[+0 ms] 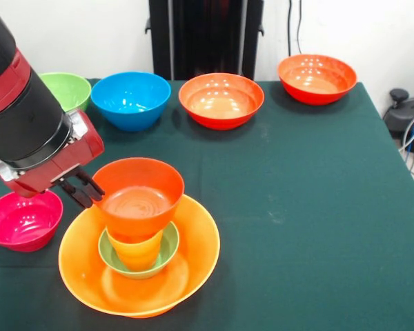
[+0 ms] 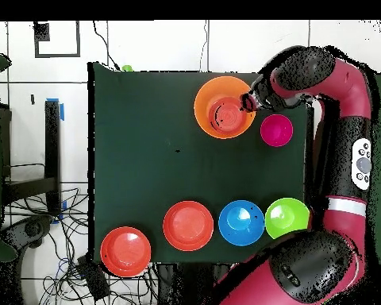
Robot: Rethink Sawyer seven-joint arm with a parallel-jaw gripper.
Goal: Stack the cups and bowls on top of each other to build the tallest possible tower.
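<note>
Tower point(image 1: 139, 238) is standing at lower left of the front frame: large orange bowl point(image 1: 186, 269), small green bowl point(image 1: 167, 252), orange cup point(image 1: 136, 254), then red-orange bowl point(image 1: 139, 196) sitting on top. Gripper point(image 1: 83, 189) is hovering just beside that top bowl's left rim, fingers parted and grasping nothing. Pink bowl point(image 1: 23, 219) is lying at far left; green point(image 1: 67, 89), blue point(image 1: 131, 98) and two red-orange bowls point(image 1: 221, 100) are lining the upper edge.

Green-clothed table point(image 1: 317, 207): big orange bowl point(image 1: 193, 258), pink bowl point(image 1: 21, 222), four bowls along edge
</note>
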